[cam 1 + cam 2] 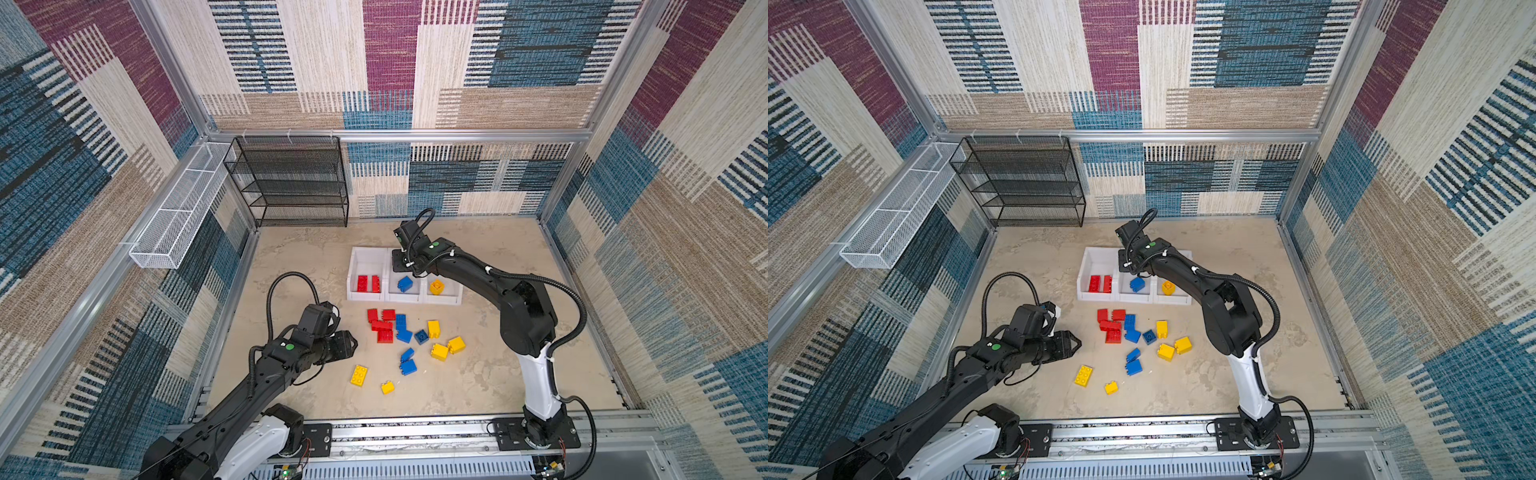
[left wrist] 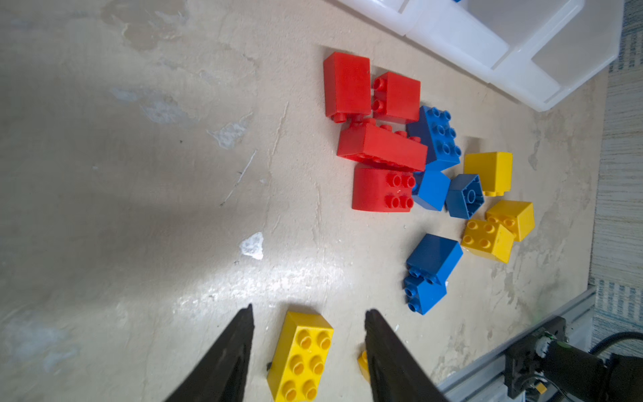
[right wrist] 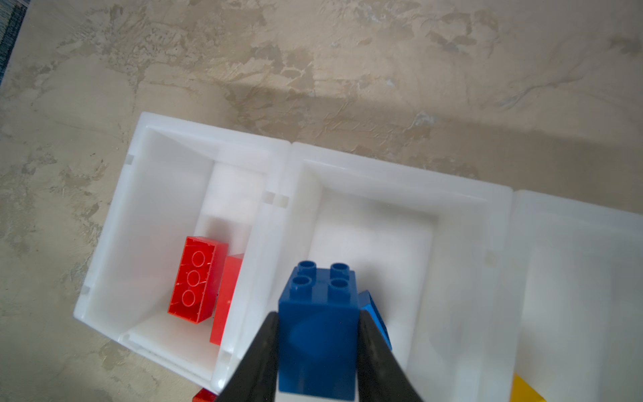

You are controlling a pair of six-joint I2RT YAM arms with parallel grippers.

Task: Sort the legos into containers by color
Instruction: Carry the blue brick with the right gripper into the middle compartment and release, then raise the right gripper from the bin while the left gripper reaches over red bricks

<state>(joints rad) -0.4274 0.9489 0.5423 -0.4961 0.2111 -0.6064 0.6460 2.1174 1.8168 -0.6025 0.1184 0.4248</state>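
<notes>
Mottled beige table (image 1: 498, 382): right jaws grip a blue brick (image 3: 318, 334) over the middle bin (image 3: 400, 175); left jaws stand open.

Three white open bins (image 1: 368, 259), joined in row. Left bin: two red oblong bricks (image 1: 368, 284). Middle: blue square brick (image 3: 318, 334) lifted above, second blue brick (image 3: 377, 322) beneath. Right: yellow brick (image 1: 436, 286). Loose legos (image 1: 401, 323) scattered at 6 o'clock of bins.
</notes>
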